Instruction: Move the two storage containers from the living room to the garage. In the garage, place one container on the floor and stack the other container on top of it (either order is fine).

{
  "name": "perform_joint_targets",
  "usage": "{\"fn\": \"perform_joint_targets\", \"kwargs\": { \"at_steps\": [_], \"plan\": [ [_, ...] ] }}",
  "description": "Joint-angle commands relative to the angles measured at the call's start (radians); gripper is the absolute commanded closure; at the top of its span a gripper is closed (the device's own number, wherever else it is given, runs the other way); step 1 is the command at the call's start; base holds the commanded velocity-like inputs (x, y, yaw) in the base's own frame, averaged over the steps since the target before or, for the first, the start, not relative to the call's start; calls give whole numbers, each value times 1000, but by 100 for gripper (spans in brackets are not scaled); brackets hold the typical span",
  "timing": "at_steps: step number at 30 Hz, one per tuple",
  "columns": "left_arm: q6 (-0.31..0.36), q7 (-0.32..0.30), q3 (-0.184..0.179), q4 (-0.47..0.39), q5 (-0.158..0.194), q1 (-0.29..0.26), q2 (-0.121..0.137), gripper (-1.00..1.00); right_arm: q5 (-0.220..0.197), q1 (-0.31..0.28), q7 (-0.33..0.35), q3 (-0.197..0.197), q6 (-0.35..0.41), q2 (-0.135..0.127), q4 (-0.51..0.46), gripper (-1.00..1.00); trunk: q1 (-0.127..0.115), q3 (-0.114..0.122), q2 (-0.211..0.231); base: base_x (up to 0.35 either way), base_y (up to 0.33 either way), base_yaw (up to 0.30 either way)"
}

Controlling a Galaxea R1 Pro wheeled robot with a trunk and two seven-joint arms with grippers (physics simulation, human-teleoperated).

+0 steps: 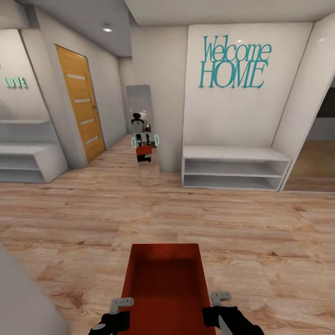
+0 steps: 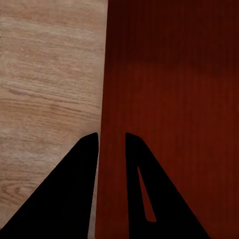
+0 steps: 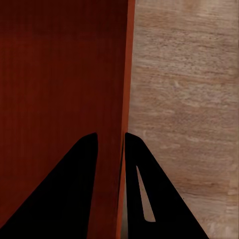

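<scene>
Both grippers, left (image 1: 122,304) and right (image 1: 219,298), pinch opposite side walls of one orange-red container (image 1: 164,284), held above the wood plank floor (image 1: 260,242).

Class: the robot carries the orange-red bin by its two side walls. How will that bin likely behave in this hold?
The storage container probably stays stiff: its walls look straight under the left pincer and right pincer. Being open-topped and seemingly empty, it is likely light. Held only by thin walls, it might slip or tilt.
</scene>
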Motion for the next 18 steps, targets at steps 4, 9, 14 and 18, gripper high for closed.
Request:
{"fn": "perform_joint_targets", "kwargs": {
  "at_steps": [4, 9, 14, 18],
  "plan": [
    [5, -21, -3, 4, -5, -1, 1, 100, -20, 0, 11, 31, 6, -35, -5, 100, 1, -1, 0, 343, 0, 100],
    [5, -21, -3, 5, -5, -1, 1, 100, -19, 0, 11, 31, 6, -35, -5, 100, 1, -1, 0, 343, 0, 128],
    [5, -21, -3, 4, -5, -1, 1, 100, -19, 0, 11, 31, 6, -35, -5, 100, 1, -1, 0, 343, 0, 60],
    [5, -21, -3, 4, -5, -1, 1, 100, -19, 0, 11, 31, 6, -35, -5, 100, 1, -1, 0, 343, 0, 12]
  ]
}}
